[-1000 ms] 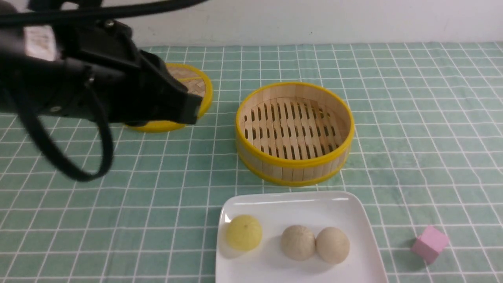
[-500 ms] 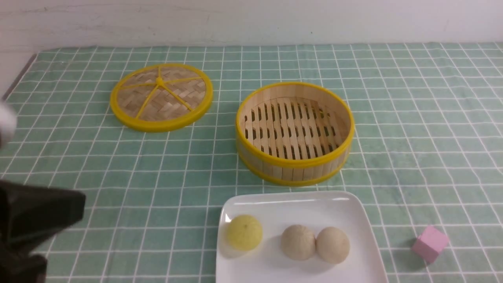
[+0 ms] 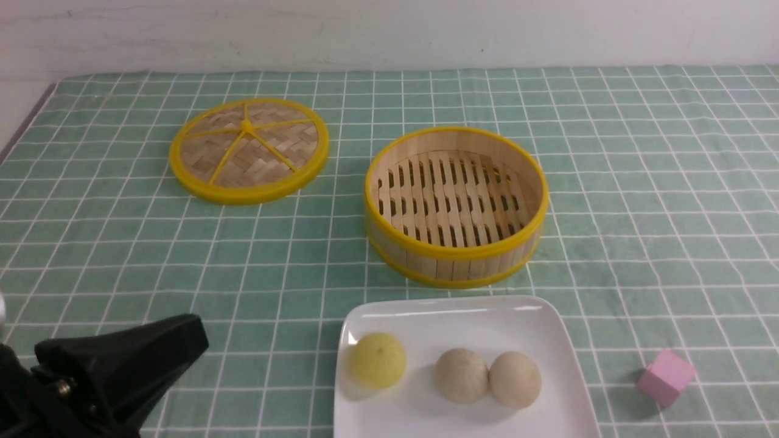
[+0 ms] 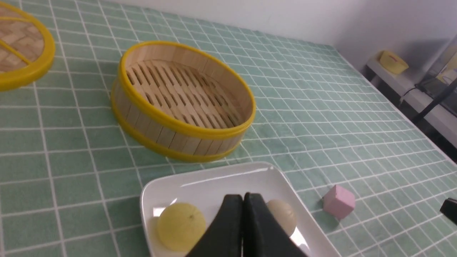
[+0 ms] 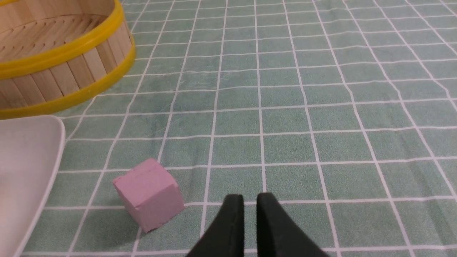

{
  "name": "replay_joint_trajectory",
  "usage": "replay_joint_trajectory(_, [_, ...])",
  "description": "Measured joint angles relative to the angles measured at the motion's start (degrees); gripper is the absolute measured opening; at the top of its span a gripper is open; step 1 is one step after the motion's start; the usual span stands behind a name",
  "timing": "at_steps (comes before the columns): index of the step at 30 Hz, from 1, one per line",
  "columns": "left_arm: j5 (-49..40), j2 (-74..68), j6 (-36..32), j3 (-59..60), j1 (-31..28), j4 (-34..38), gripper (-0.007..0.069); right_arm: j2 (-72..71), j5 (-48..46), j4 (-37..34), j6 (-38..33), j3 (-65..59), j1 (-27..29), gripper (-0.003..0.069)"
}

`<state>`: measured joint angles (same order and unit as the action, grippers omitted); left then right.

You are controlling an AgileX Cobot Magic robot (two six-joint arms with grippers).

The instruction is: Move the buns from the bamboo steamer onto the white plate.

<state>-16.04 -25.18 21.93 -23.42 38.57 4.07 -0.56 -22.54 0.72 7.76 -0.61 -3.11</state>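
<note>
Swinging back near the robot's side, the black left arm (image 3: 122, 371) has uncovered the flat woven lid with yellow spokes (image 3: 249, 149). The round bamboo steamer (image 3: 456, 264) stands empty, while the glossy white square plate (image 3: 438, 307) carries a pale yellow round bun (image 3: 378, 360) and two beige round ones (image 3: 462, 375) (image 3: 515, 380), so the transfer looks complete. Left tool (image 4: 237, 196) is nearly closed, holding nothing; right tool (image 5: 251, 196) shows a narrow gap, also unloaded. Steamer and plate nearly meet; wide cloth-covered surface (image 3: 657, 213) lies rightward, beyond the pink block (image 3: 666, 378).
</note>
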Motion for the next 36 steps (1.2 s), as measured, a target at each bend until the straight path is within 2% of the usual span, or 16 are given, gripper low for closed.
replay_joint_trajectory(7, [0.12,0.00,0.05,2.17,0.00,-1.23,0.0033,0.00,0.00,0.00,0.00,0.00,0.00,0.0082])
replay_joint_trajectory(14, [-0.10,0.13,0.05,4.08,-1.64,-6.76,0.0043,0.00,0.00,0.00,0.00,0.00,0.00,0.0089])
replay_joint_trajectory(18, [-0.04,1.83,-0.02,6.50,-7.53,-7.29,0.0049,0.00,0.00,0.00,0.00,0.00,0.00,0.0092])
replay_joint_trajectory(23, [0.25,8.27,-5.31,14.08,-22.69,-8.80,0.0053,0.00,0.00,0.00,0.00,0.00,0.00,0.0100])
replay_joint_trajectory(28, [0.09,17.53,-7.15,21.44,-31.78,-9.23,0.0057,0.00,0.00,0.00,0.00,0.00,0.00,0.0106])
replay_joint_trajectory(36, [-1.60,25.59,-7.25,24.94,-37.28,-10.51,0.0063,0.00,0.00,0.00,0.00,0.00,0.00,0.0113])
